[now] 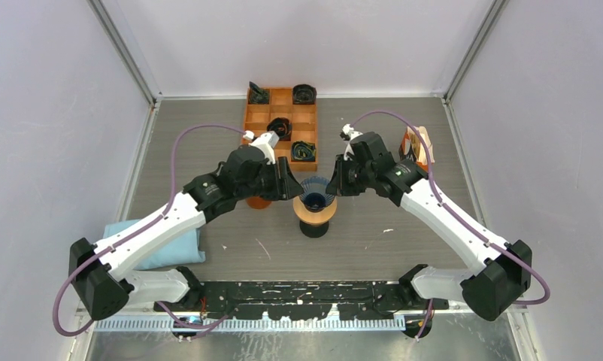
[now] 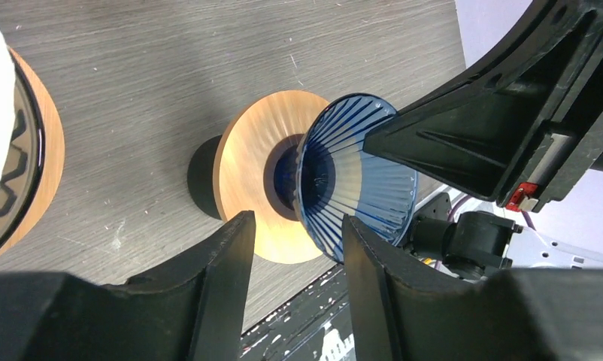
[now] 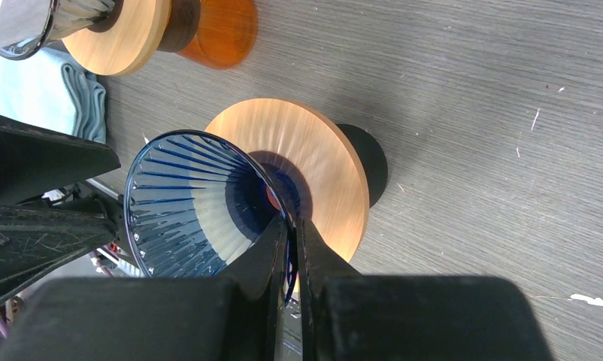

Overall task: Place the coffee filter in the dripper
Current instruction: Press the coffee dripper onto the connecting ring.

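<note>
The dripper is a blue ribbed glass cone on a round wooden stand with a black foot, mid-table. Its inside shows only blue ribs. My right gripper is shut on the cone's wall at its right side. My left gripper is closing on the left side of the cone, the cone's wall between its fingers. White paper that may be a coffee filter sits in a second dripper on an amber-footed stand. That stand is mostly hidden under my left arm in the top view.
An orange compartment tray with dark items stands at the back. A wooden holder with pale sheets is at the right. A light blue cloth lies front left.
</note>
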`<state>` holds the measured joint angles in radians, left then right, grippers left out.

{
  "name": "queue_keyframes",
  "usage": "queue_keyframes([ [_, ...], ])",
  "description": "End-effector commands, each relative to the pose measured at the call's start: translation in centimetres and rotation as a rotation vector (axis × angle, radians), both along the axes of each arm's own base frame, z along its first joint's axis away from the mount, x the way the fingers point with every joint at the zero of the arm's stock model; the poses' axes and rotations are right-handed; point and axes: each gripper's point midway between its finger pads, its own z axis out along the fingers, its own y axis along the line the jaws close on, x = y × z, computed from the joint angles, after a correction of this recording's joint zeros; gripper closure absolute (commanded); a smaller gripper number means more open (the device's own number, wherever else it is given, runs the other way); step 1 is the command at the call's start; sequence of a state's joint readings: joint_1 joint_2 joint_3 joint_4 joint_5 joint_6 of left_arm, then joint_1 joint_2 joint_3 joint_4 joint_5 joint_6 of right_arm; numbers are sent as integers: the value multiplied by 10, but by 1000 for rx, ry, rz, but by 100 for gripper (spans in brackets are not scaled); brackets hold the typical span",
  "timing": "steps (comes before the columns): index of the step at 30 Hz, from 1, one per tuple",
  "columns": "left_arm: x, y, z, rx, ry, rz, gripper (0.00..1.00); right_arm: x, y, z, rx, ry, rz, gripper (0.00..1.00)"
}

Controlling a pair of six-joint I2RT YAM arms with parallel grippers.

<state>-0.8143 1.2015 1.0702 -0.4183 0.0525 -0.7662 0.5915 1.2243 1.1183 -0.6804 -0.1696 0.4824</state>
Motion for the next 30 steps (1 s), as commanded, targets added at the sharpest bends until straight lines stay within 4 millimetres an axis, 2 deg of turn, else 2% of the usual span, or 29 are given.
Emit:
queue_keyframes([
  [1, 11, -12, 30, -49, -88, -11, 54, 5, 7, 5, 1, -40, 22, 99],
  [15, 11, -15, 11, 10, -54, -21, 77, -1, 1, -10, -87, -14, 19, 99],
  [16, 12, -18, 0, 33, -34, -25, 79, -1, -1, -11, -97, -12, 16, 99],
  [21, 11, -20, -11, 66, -16, -33, 86, -2, -8, -19, -148, 5, 6, 99],
  [30, 4, -22, -25, 111, 4, -44, 92, -6, -16, -35, -234, 35, 6, 99],
])
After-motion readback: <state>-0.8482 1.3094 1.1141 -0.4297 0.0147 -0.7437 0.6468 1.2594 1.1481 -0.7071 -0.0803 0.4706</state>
